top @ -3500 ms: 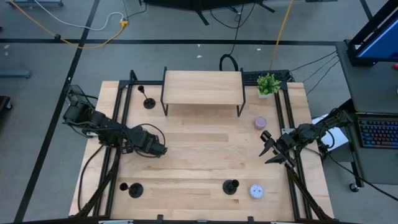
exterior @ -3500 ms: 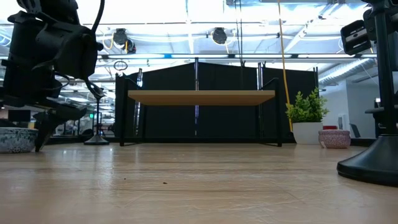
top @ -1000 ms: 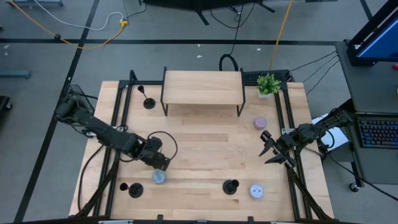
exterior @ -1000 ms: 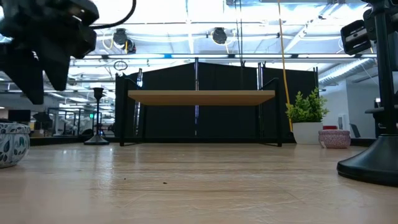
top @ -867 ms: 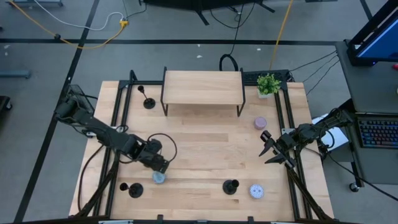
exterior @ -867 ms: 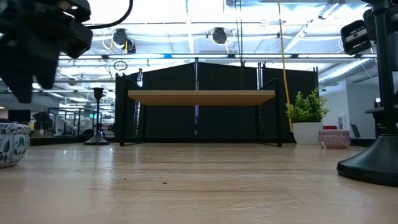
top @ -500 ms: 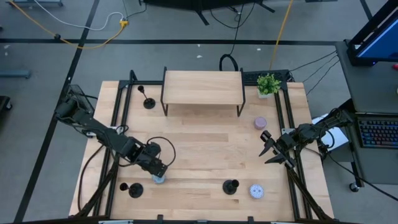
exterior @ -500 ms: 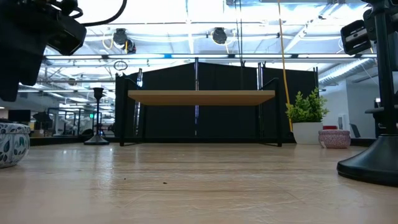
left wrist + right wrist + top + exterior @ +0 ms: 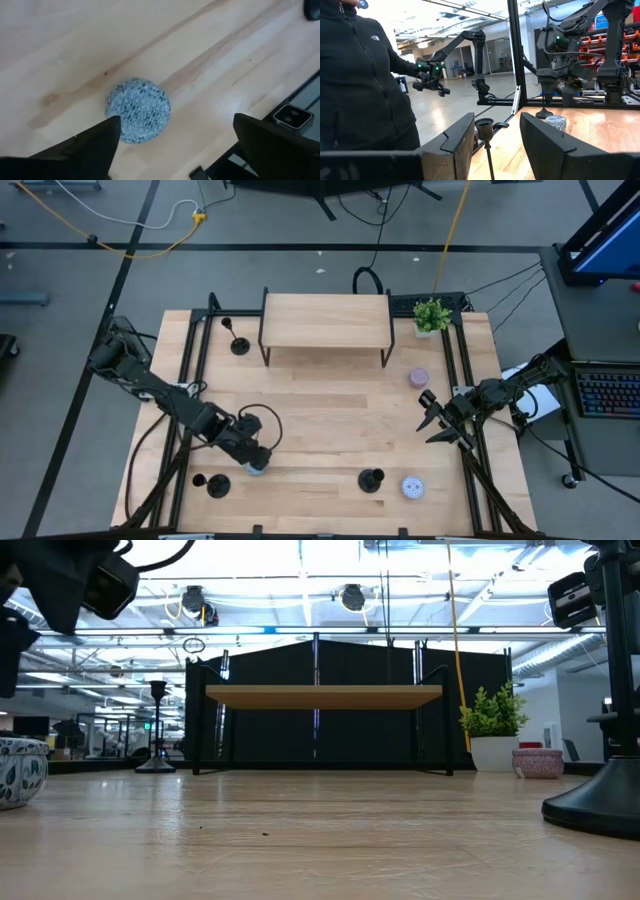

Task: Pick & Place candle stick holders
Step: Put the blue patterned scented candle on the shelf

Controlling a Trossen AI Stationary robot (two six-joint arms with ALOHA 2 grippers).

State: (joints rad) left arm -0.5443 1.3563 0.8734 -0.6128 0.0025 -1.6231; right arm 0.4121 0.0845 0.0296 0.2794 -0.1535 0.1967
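Observation:
Three black candle stick holders stand on their round bases: one (image 9: 238,343) at the far left beside the shelf, one (image 9: 215,483) in the near left corner, one (image 9: 371,479) near the front middle. My left gripper (image 9: 175,145) hangs open above a pale-blue speckled tin (image 9: 138,110) that lies on the table; in the high view that gripper (image 9: 255,460) covers most of the tin. My right gripper (image 9: 438,420) waits open at the table's right edge, with nothing between its fingers.
A low wooden shelf (image 9: 325,320) on black legs stands at the far middle, with a potted plant (image 9: 431,315) to its right. A lilac tin (image 9: 418,377) and a white patterned tin (image 9: 411,487) lie on the right side. A person in a dark jacket (image 9: 365,75) stands beyond the table.
My left gripper has moved toward the table's near edge and now stands over the pale-blue tin. In the low view the arm has drawn up and away to the left. The tin has moved toward the table's near edge.

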